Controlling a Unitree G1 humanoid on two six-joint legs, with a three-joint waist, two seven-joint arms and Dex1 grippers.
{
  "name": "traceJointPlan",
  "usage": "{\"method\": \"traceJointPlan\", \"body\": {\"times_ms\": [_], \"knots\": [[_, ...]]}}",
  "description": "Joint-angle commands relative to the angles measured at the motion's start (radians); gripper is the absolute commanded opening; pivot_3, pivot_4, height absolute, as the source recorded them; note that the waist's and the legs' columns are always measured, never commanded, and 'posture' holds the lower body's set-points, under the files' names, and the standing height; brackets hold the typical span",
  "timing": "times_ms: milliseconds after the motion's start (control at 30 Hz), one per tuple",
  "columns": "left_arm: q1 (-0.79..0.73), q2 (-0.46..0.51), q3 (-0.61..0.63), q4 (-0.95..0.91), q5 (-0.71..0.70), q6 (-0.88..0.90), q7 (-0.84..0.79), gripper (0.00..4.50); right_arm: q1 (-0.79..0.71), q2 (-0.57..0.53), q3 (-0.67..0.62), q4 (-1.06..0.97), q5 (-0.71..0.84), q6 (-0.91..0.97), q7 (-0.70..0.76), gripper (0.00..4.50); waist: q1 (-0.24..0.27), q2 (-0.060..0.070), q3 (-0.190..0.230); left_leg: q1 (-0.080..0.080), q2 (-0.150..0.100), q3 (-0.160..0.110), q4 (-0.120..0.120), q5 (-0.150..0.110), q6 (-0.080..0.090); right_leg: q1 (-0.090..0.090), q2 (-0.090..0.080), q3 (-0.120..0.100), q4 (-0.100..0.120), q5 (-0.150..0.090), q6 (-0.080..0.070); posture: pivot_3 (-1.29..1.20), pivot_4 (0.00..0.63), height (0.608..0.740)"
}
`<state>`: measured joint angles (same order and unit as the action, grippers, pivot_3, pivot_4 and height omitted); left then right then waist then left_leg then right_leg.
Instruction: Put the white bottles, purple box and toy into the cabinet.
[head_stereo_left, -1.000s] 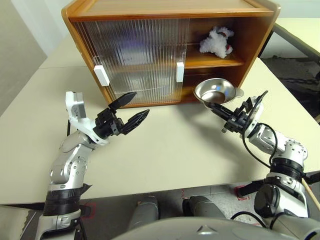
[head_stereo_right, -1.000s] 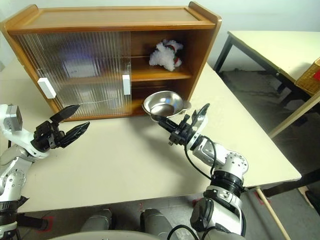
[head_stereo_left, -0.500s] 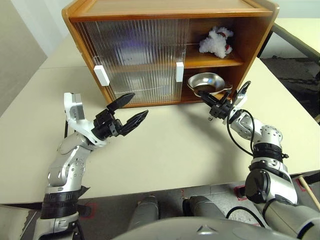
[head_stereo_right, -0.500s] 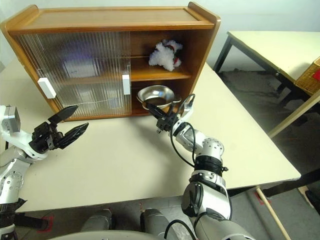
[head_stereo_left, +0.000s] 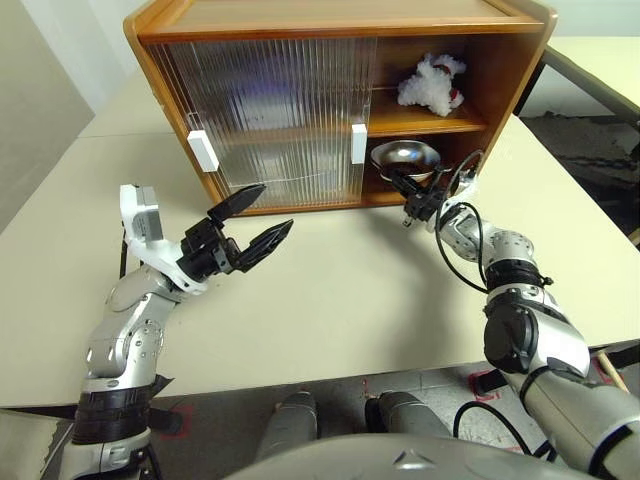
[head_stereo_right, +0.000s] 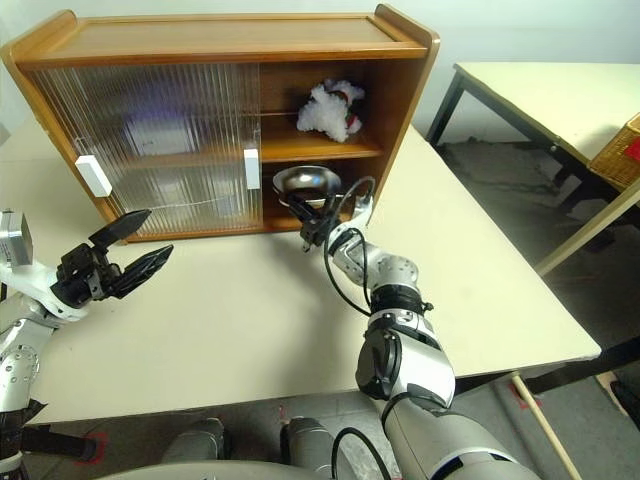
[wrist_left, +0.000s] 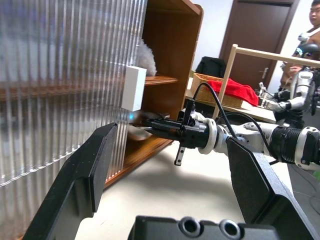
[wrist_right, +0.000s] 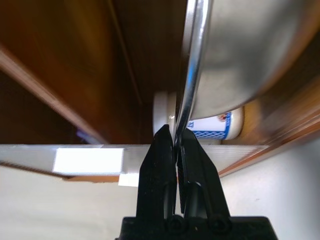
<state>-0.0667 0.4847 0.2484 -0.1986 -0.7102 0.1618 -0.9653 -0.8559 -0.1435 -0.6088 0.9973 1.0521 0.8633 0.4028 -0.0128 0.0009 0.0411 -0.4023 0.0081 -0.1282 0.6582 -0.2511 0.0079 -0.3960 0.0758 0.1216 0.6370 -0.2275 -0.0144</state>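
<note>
While the left gripper (head_stereo_left: 250, 224) hangs agape at lower left, the right gripper (head_stereo_left: 401, 186) pinches a shiny steel bowl (head_stereo_left: 404, 157) inside the honey-brown wooden cabinet (head_stereo_left: 330, 20), centre frame.

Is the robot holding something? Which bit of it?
Yes. The right tool pinches the thin rim of the shiny steel bowl, carrying it inside the cabinet under its shelf. The left tool is open and holds nothing.

Silver-white jointed arms, black jaws, looping black cables
</note>
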Motion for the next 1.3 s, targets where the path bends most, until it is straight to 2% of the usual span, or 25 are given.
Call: {"method": "traceJointPlan", "body": {"times_ms": [33,400,1033,1067,1100,1300], "knots": [[0.017,0.007,0.01,-0.029,-0.008,0.011,0.008,4.5,-0.04,-0.008,-0.001,0.08,-0.053,-0.055,0.049,0.05,0.002,0.0,0.0,0.0,0.0,0.0,0.0,0.0,0.0,0.0,0.0,0.0,0.0,0.0,0.0,0.06,0.052,0.74],[0.052,0.023,0.036,-0.074,-0.02,0.024,0.032,4.5,-0.116,-0.008,-0.043,0.265,-0.156,-0.262,0.099,0.05,0.018,0.0,0.0,0.0,0.0,0.0,0.0,0.0,0.0,0.0,0.0,0.0,0.001,0.001,-0.003,0.1,0.057,0.74],[0.16,0.031,0.082,-0.176,-0.041,0.025,0.092,4.5,-0.17,0.016,-0.103,0.314,-0.228,-0.393,0.069,0.05,0.063,0.0,0.0,0.001,0.0,0.0,0.0,-0.001,-0.003,-0.002,0.0,-0.001,0.006,-0.003,-0.012,0.18,0.046,0.74],[0.161,0.031,0.082,-0.177,-0.042,0.025,0.092,4.5,-0.171,0.017,-0.102,0.314,-0.233,-0.398,0.068,0.51,0.066,0.0,0.0,0.001,0.0,0.0,0.0,-0.001,-0.003,-0.002,0.0,-0.001,0.008,-0.004,-0.013,0.18,0.046,0.74],[0.162,0.031,0.082,-0.178,-0.042,0.025,0.093,4.5,-0.172,0.018,-0.103,0.315,-0.236,-0.404,0.066,0.76,0.068,0.0,0.0,0.001,0.0,0.0,0.0,-0.001,-0.003,-0.003,0.0,-0.001,0.01,-0.005,-0.014,0.18,0.045,0.74],[0.14,0.031,0.069,-0.16,-0.039,0.024,0.087,4.5,-0.171,0.009,-0.115,0.313,-0.245,-0.424,0.06,2.89,0.076,0.0,0.0,0.003,0.001,0.001,0.0,0.0,-0.004,-0.003,0.0,-0.002,0.014,-0.006,-0.016,0.16,0.043,0.74]]}}
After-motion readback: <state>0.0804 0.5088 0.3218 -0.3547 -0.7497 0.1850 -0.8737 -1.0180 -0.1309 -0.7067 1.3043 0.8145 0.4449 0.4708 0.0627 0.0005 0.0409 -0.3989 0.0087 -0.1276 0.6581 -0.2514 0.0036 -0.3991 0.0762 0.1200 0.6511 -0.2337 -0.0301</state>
